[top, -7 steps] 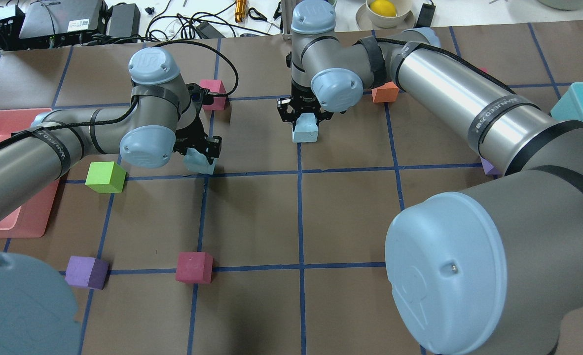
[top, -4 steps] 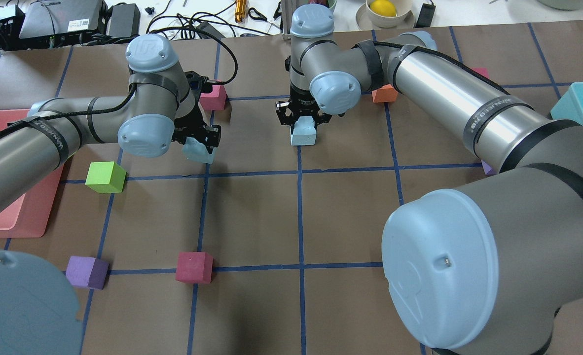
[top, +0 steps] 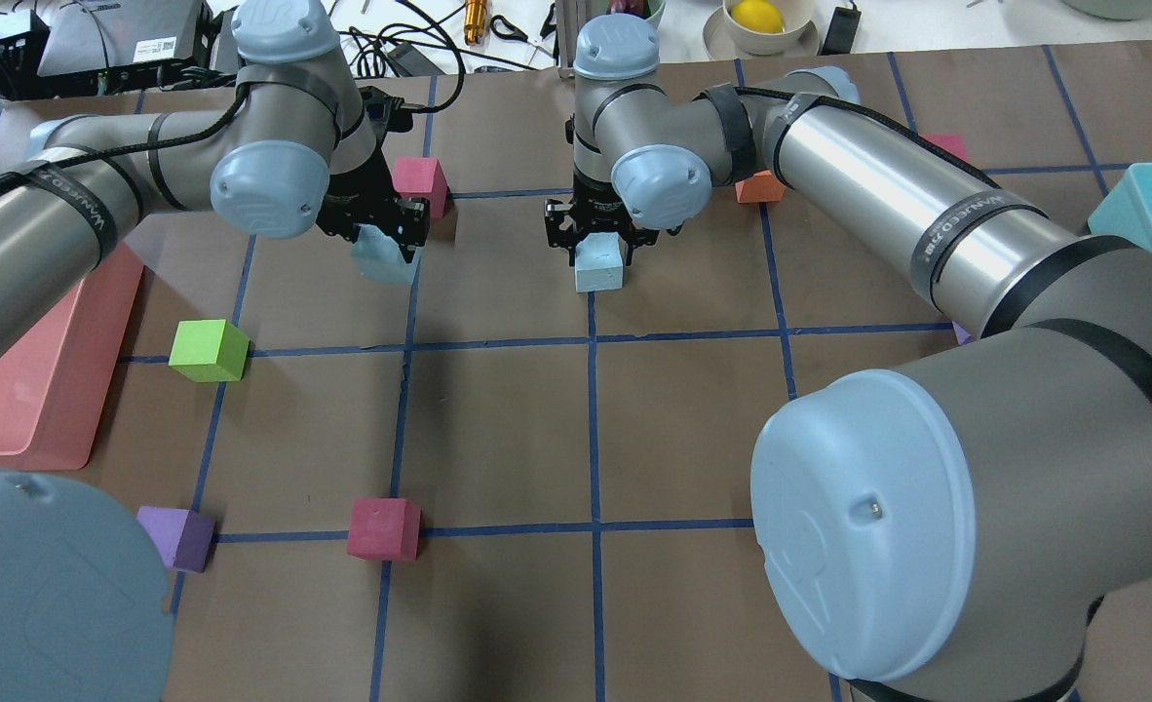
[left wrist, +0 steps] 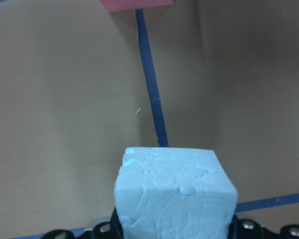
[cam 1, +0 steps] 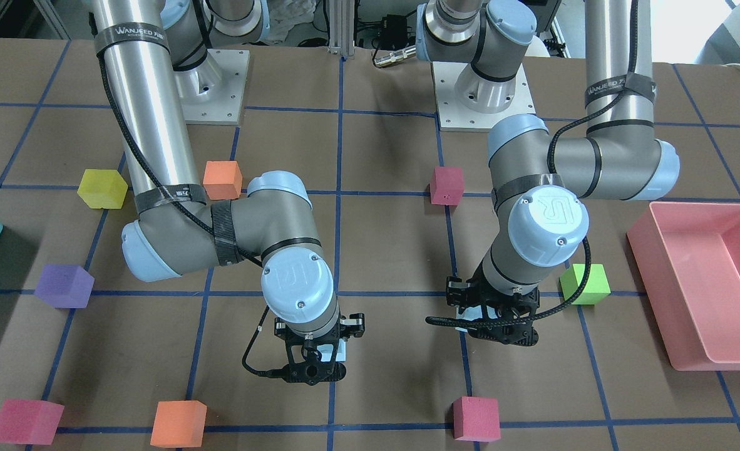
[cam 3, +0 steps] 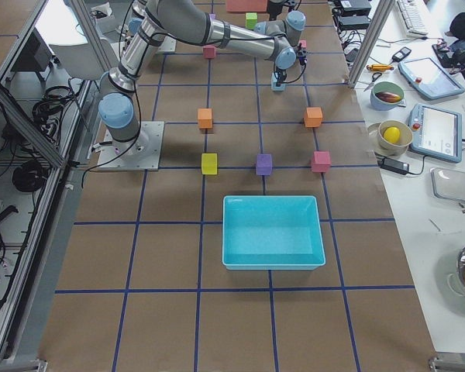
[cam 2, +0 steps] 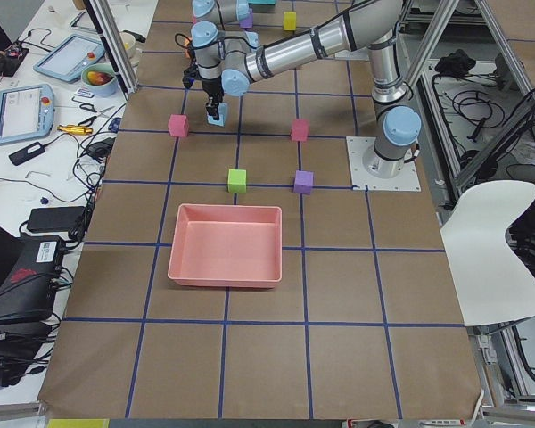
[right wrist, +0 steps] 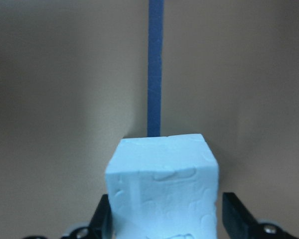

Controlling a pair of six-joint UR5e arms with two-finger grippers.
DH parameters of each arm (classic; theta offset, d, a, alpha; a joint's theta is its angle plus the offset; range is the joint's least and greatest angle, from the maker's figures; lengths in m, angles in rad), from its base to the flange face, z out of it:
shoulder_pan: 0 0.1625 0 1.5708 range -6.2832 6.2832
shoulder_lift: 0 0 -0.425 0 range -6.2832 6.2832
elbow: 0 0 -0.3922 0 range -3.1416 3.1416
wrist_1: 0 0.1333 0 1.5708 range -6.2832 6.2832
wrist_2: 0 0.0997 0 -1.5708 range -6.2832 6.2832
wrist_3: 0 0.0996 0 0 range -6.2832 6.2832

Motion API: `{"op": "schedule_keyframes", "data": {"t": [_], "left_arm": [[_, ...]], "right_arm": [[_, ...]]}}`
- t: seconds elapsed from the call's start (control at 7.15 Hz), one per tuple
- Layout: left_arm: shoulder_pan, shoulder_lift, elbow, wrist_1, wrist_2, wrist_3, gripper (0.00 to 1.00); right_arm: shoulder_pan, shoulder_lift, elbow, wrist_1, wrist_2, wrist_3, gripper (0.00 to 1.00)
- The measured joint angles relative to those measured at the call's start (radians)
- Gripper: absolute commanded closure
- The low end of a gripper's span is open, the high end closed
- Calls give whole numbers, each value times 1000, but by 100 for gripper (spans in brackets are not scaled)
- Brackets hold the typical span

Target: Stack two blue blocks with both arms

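Note:
My left gripper [top: 390,240] is shut on one pale blue block [top: 382,262] and holds it above the table, just in front of a pink cube [top: 420,185]. This block fills the bottom of the left wrist view [left wrist: 174,194]. The other blue block [top: 600,272] rests on the table on a blue tape line. My right gripper [top: 599,248] stands over it, open. In the right wrist view the block [right wrist: 162,189] sits between the fingers [right wrist: 236,214], with a thin gap on one side. In the front view the right gripper [cam 1: 313,366] and the left gripper [cam 1: 494,329] point down, about a grid square apart.
A green cube [top: 208,349], a magenta cube [top: 383,527] and a purple cube [top: 178,536] lie nearer the robot on its left. An orange cube [top: 759,185] sits behind the right wrist. A pink tray [top: 59,370] is at the far left and a teal bin [top: 1151,210] at the far right.
My left arm has lifted its blue block and carried it away from the robot, toward the pink cube. The right gripper has sunk slightly with its block.

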Motion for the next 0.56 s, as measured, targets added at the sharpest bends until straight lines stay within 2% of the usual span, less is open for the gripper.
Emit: {"op": "schedule_keyframes", "data": {"t": [0.56], "left_arm": [[-12, -20, 76, -46, -11, -54, 100]], "right_arm": [[-12, -35, -45, 33, -19, -1, 0]]}}
